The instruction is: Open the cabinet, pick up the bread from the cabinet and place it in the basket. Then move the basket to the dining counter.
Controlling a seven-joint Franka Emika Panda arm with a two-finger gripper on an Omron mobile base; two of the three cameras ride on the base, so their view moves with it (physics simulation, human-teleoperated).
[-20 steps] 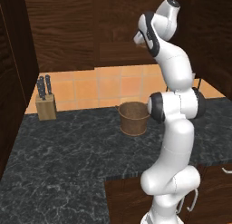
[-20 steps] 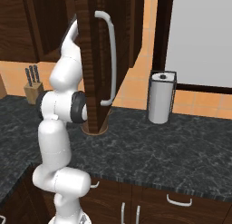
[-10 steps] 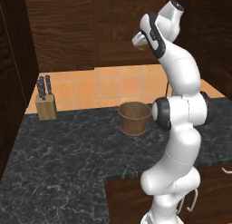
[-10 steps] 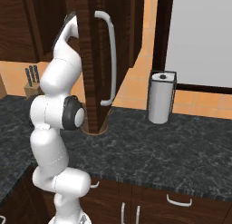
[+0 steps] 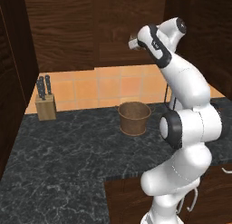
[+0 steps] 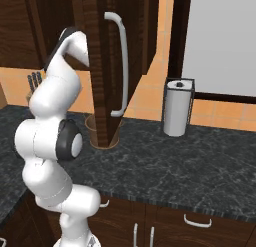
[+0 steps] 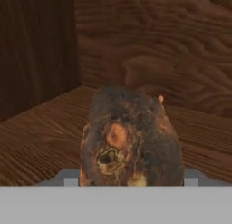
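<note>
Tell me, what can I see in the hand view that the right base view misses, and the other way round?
The hand view alone gives a close look at the bread, held in the gripper above the wooden shelf inside the cabinet. The right base view alone gives the open cabinet door with its silver handle, the paper towel roll, the black counter and the basket behind the door. Both share the cabinet's dark wood.

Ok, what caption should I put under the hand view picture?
Up close: the lumpy brown bread held in the gripper above the wooden shelf inside the cabinet.
</note>
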